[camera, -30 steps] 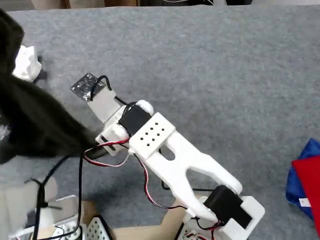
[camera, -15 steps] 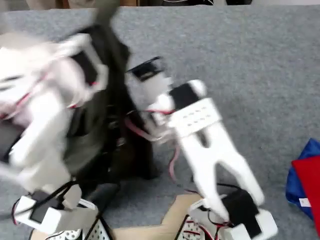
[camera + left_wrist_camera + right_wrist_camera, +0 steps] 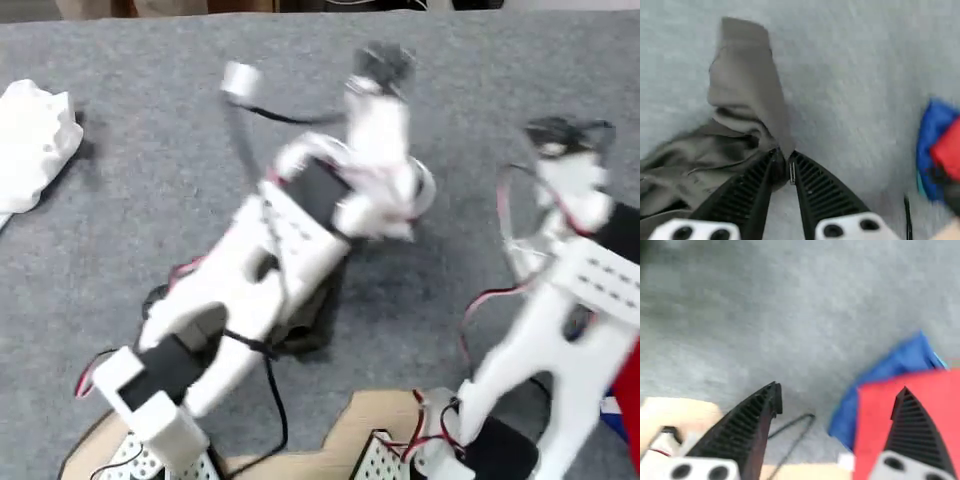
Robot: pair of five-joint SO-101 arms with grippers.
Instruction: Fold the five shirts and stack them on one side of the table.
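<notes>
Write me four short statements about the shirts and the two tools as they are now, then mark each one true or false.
1. The left tool is shut on the grey shirt. True.
2. The right tool is shut on the red shirt. False: its jaws stand wide open and hold nothing.
3. The red shirt lies on top of the blue shirt. True.
4. The white cloth lies on the red shirt. False: it lies by itself at the opposite end of the table.
</notes>
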